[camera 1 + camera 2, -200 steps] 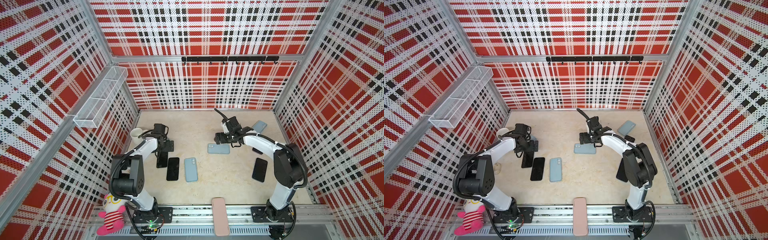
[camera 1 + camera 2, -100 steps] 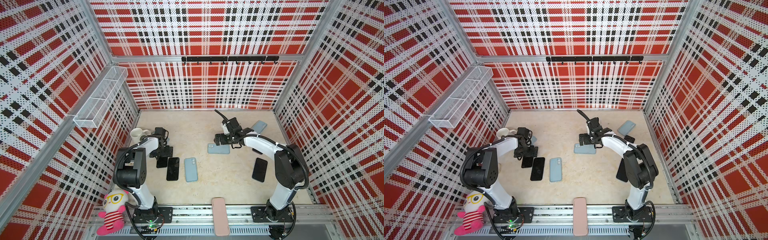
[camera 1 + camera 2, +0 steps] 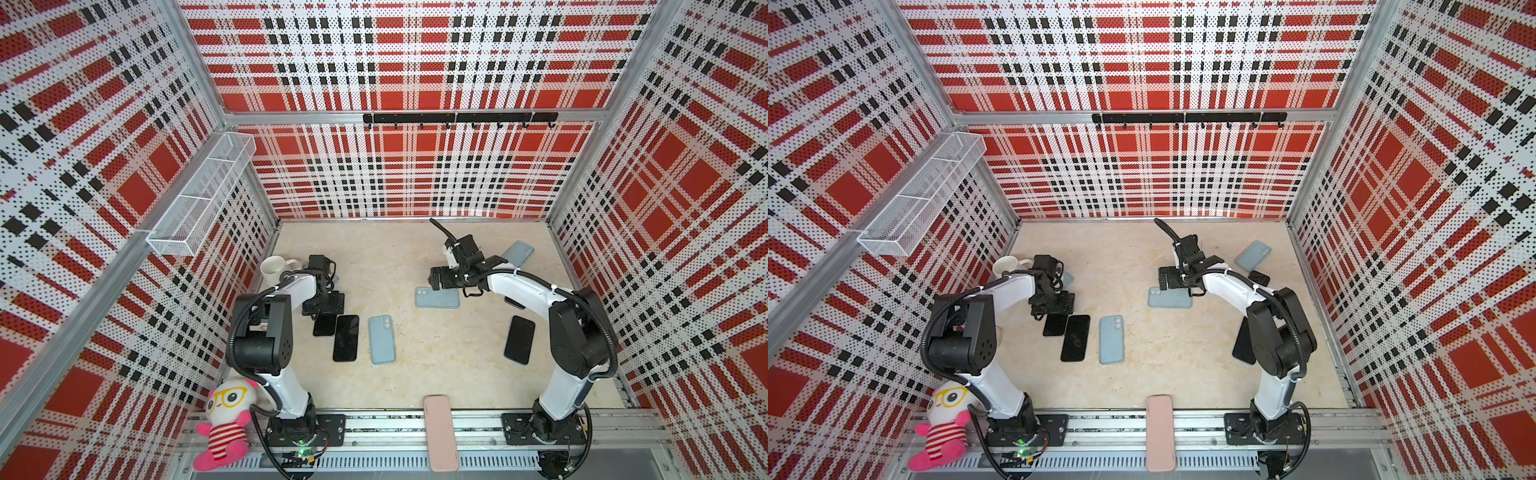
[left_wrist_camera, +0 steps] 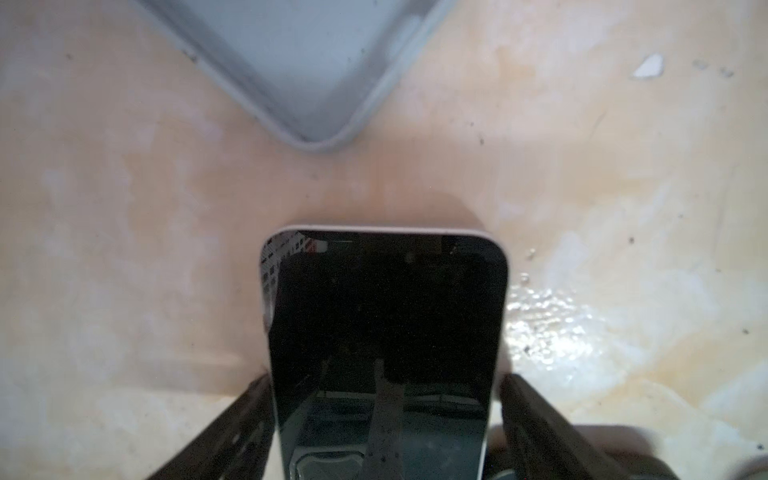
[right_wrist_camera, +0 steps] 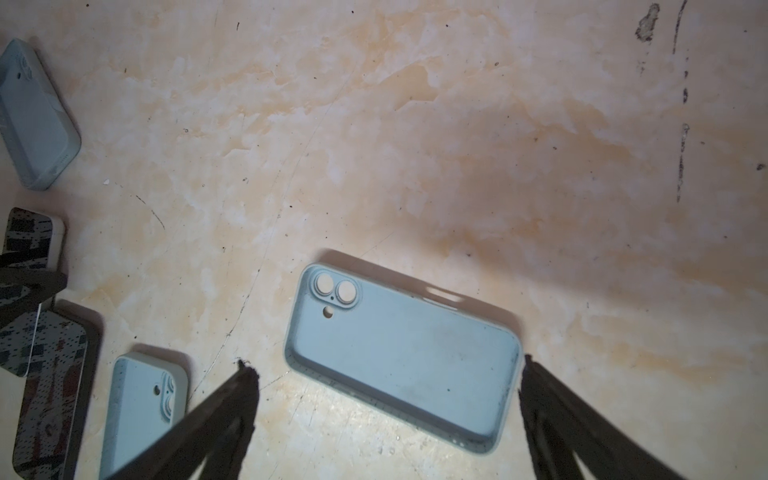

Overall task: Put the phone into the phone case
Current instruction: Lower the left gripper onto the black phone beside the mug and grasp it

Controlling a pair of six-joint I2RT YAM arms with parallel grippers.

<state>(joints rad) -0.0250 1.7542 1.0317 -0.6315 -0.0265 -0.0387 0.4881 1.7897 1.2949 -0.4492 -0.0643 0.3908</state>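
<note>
- Left wrist view: left tool (image 4: 385, 377) straddling black phone (image 4: 386, 316) near the mug (image 3: 274, 269), can't tell if pinched yet.
- Over blue case (image 5: 415, 353), well apart from mug: right tool (image 5: 385, 365), wide open, empty.
- Thin edge grip, so could slip or tilt on lift, or bump neighbouring phone (image 3: 345, 337).

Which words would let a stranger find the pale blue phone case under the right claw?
Find the beige marbled table between the red plaid walls, then the open right claw over its middle. Right below it lies the pale blue rubbery phone case, hollow side up. It alone lies crosswise; the blue one left of it lies lengthwise, the one behind slanted.
</note>
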